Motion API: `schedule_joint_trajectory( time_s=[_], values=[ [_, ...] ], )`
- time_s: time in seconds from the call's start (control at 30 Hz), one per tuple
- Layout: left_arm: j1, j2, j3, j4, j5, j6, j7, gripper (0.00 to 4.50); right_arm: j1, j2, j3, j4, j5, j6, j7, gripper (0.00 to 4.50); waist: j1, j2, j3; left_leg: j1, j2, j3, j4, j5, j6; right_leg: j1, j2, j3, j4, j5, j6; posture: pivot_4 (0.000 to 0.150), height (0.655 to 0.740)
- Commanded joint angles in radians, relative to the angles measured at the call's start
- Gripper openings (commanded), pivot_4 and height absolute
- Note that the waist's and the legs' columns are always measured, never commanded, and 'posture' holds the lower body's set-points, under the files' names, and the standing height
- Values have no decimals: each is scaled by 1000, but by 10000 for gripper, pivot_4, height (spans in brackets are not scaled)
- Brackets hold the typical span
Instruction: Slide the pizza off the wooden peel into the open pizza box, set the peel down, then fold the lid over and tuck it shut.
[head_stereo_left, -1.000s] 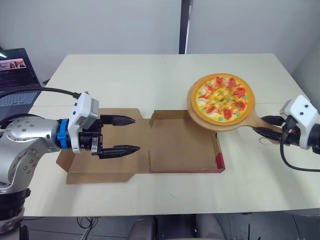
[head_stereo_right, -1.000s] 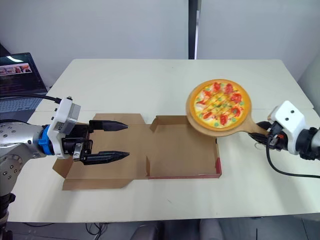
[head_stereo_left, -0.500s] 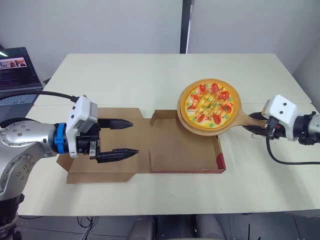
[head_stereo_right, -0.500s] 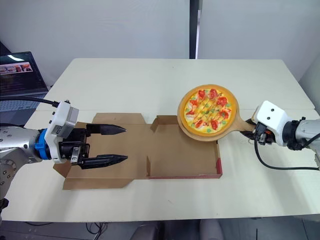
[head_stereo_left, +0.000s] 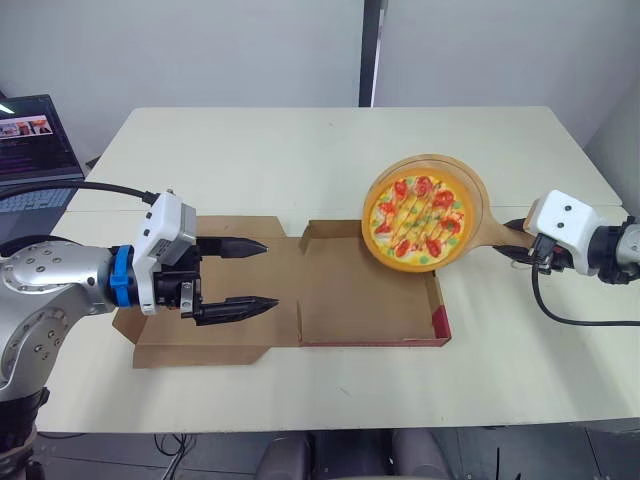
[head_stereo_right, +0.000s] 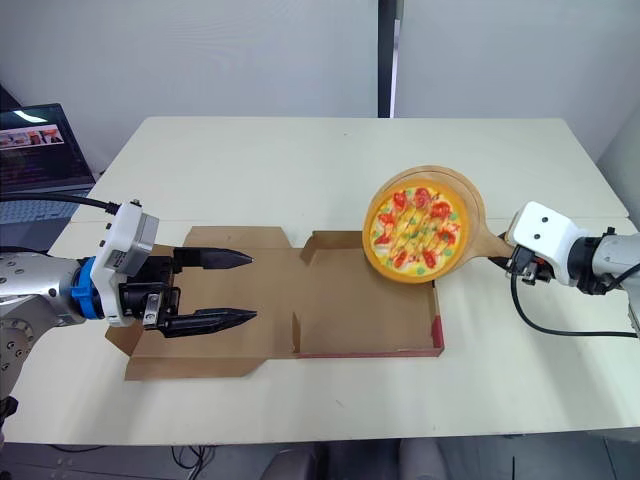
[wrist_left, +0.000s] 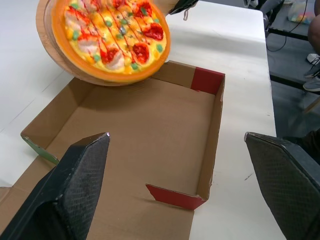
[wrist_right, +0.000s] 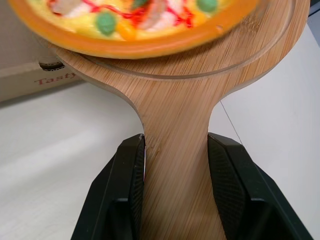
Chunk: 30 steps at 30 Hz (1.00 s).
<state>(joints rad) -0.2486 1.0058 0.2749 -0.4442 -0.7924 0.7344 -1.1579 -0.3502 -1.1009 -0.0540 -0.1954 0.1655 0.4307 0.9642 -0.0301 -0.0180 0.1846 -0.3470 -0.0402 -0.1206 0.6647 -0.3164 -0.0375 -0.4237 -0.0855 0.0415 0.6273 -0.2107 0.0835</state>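
Observation:
A toy pizza (head_stereo_left: 417, 222) lies on a round wooden peel (head_stereo_left: 472, 187) that tilts down toward the open cardboard pizza box (head_stereo_left: 350, 300). The pizza overhangs the peel's lower rim above the box's far right corner, with bare wood showing behind it. My right gripper (wrist_right: 176, 140) is shut on the peel's handle (wrist_right: 172, 105). The box lid (head_stereo_left: 160, 345) lies flat to the left of the tray. My left gripper (head_stereo_left: 270, 272) hovers open over the lid, fingers (wrist_left: 75, 185) pointing at the tray (wrist_left: 150, 130).
The box rests near the front of a pale table (head_stereo_left: 260, 150). A laptop (head_stereo_left: 30, 150) stands beyond the table's left edge. A black cable (head_stereo_left: 100, 183) runs to the left arm. Bare tabletop lies behind and to the right of the box.
The peel has tipped toward the box and the pizza has slid to its lower left rim, baring wood at the far side. The left gripper has stayed put.

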Motion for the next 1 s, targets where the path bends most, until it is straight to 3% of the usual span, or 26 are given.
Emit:
schedule_joint_trajectory(
  time_s=[0.03, 0.63, 1.0],
  values=[
    [-16, 8, 1, -30, -17, -7, 3, 45000, -55, -7, -49, -14, -8, -37, -16, 15859, 0, 0, 0, 0, 0, 0, 0, 0, 0, 0, 0, 0, 0, 0, 0, 1500, 7400],
    [-18, 3, -10, -34, -20, -10, -6, 45000, -136, 7, -94, 120, -83, -62, -90, 15858, -1, 0, 0, 0, 0, 0, 0, 0, 0, 0, 0, 0, 0, 0, 0, 1500, 7400],
    [-42, -18, -12, -19, -57, -5, 12, 45000, 150, 77, -420, -51, 58, 193, -116, 15858, 3, 0, 0, 0, 0, -1, 0, 0, 0, 1, 0, 0, 0, 0, 0, 1500, 7400]
  ],
)
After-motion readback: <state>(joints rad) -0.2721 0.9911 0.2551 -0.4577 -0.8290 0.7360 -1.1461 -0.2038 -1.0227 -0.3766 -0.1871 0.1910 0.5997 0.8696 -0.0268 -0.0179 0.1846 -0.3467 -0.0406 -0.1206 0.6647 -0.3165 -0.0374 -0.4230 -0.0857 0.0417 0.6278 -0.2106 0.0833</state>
